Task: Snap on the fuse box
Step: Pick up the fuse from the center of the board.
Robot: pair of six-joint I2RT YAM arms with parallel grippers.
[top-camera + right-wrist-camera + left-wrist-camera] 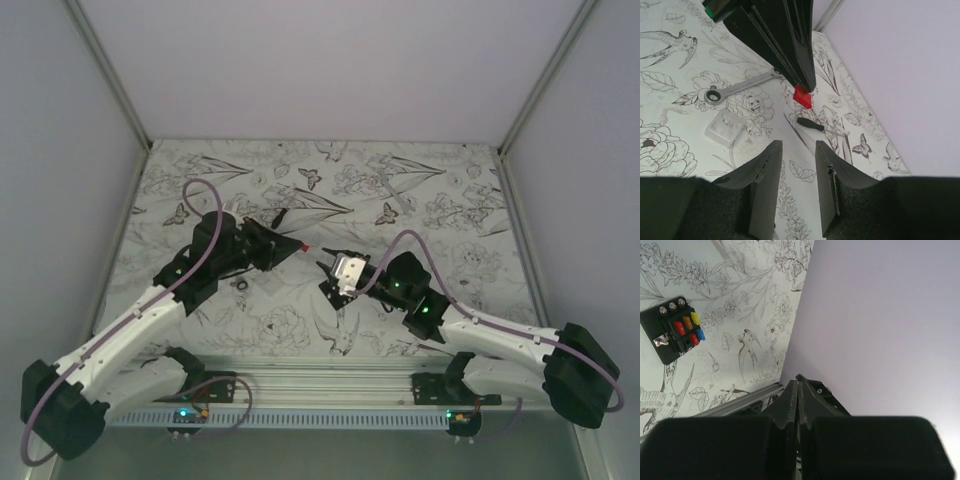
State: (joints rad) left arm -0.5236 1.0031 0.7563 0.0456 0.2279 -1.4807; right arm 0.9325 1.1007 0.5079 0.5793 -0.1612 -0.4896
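Fuse box (675, 330): lying well off table (740, 290) edges; likely light, stiff, slick; gripping by side walls advised. Left gripper (798, 385) pinching red fuse (802, 96); right gripper (798, 147) standing parted, empty.

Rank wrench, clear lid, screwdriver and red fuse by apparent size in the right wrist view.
1. wrench
2. clear lid and screwdriver: too close to rank; the lid looks broader, the screwdriver longer
3. red fuse

left arm (130, 325) and right arm (490, 335) both reach inward, wrists facing each other tip to tip and just apart; left gripper (798, 385) fingers pressed flat together, right gripper (798, 150) fingers partly apart with a gap between.
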